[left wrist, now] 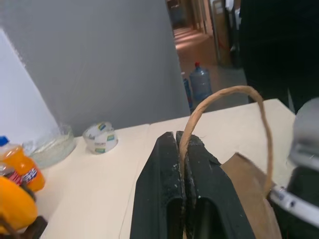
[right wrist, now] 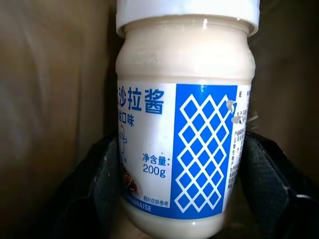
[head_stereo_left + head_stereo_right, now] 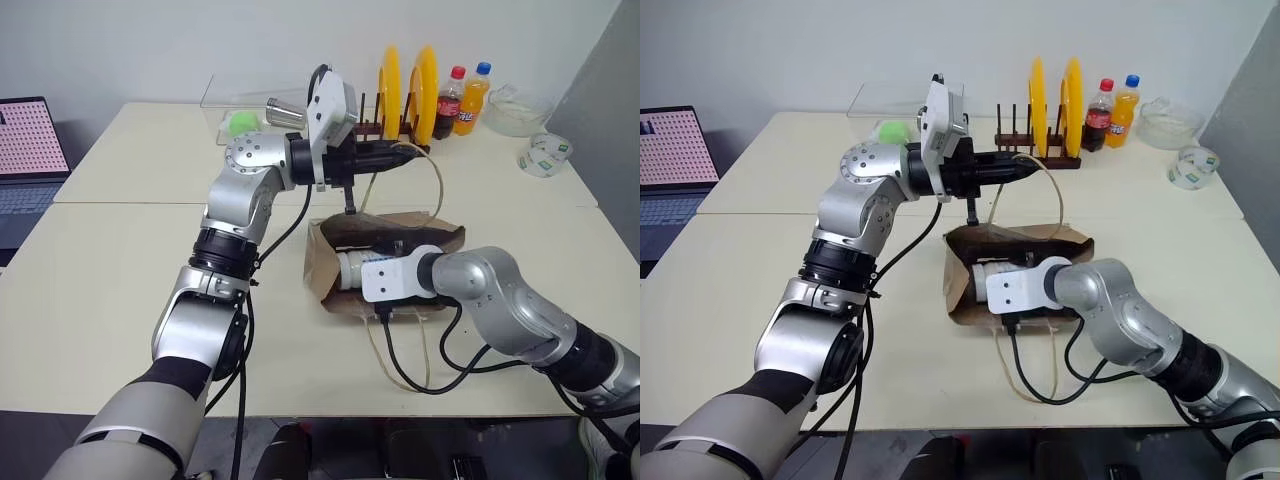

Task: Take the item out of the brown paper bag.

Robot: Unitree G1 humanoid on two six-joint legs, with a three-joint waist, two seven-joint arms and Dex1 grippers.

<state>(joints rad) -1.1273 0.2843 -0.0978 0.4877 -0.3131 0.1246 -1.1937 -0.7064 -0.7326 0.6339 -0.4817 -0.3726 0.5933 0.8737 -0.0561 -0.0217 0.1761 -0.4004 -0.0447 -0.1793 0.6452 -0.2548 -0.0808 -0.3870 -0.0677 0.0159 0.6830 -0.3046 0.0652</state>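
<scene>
The brown paper bag lies on its side mid-table with its mouth facing me. My left gripper is held level above the bag, shut on one tan cord handle and holding it up. My right gripper reaches into the bag's mouth. Its black fingers rest against both sides of a white jar with a blue label. The jar's white end shows at the bag's mouth. The second handle trails toward the table's front edge.
At the back stand a plate rack with two yellow plates, a cola bottle, an orange drink bottle and a glass bowl. A tape roll lies at right. A laptop sits far left, a clear box behind my left arm.
</scene>
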